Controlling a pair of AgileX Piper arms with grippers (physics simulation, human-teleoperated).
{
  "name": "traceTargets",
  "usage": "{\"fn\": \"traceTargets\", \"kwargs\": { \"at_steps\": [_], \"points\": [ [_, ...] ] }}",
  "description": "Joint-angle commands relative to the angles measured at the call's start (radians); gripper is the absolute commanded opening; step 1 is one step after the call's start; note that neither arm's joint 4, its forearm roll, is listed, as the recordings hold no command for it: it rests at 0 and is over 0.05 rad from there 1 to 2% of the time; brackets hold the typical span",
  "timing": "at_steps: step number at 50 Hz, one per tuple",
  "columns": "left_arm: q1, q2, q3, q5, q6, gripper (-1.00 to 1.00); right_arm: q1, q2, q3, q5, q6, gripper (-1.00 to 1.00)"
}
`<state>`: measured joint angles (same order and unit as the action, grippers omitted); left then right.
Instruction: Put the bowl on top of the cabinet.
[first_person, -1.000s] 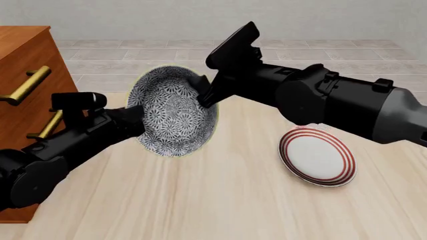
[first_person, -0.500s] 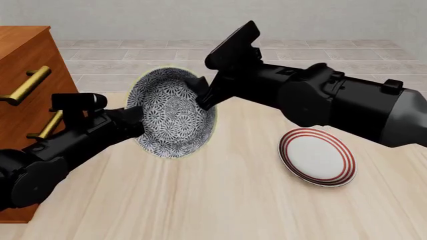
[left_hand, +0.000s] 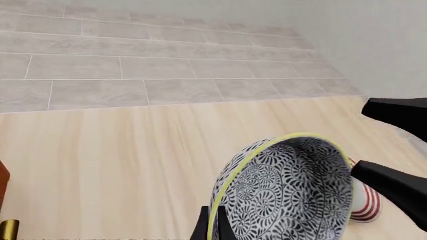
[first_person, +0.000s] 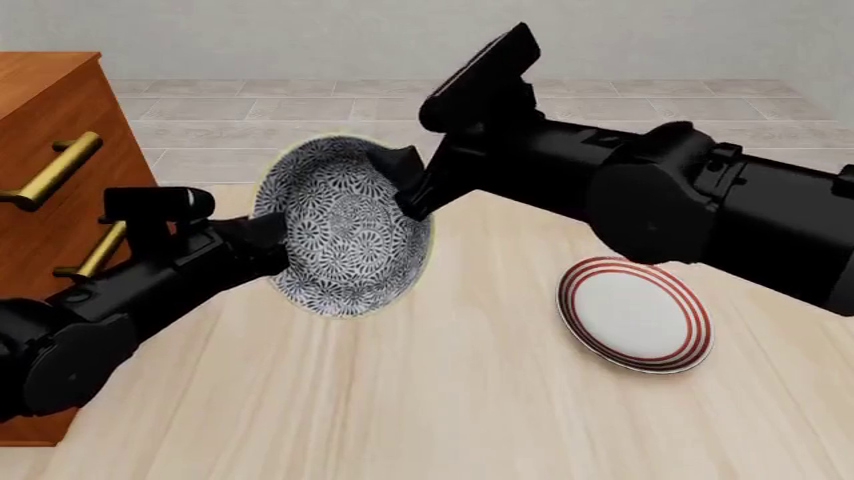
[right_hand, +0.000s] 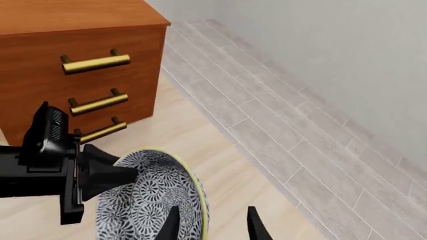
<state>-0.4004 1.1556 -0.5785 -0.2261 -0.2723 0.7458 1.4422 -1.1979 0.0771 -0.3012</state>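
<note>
1. The bowl is white, covered inside in a dense dark-blue floral pattern, with a pale yellowish rim.
2. The cabinet is reddish-brown wood with a visible grain; its three bar handles are brass-gold.
3. The plate is white in the middle, ringed with red bands toward its edge.
4. The worktop is pale beige wood with fine lengthwise grain.
5. The floor is light grey tile with paler joints.
6. The wall is plain off-white.
7. Both arms are matt black: the left arm and the right arm.
</note>
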Motion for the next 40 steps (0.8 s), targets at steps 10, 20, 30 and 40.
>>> {"fn": "traceTargets", "kwargs": {
  "at_steps": [10,20,30,40],
  "points": [
    [0.012,-0.003,-0.011,0.009,0.013,-1.00,-0.018,-0.153,0.091,-0.011,0.015,1.00],
    [0.015,-0.010,-0.019,0.027,0.024,-1.00,0.009,-0.321,0.168,-0.088,0.126,1.00],
    [0.014,-0.004,-0.024,0.029,0.022,-1.00,-0.008,-0.356,0.236,-0.165,0.151,1.00],
    [0.000,-0.045,-0.051,0.110,-0.004,-1.00,-0.098,-0.384,0.387,-0.371,0.249,1.00]
  ]
}}
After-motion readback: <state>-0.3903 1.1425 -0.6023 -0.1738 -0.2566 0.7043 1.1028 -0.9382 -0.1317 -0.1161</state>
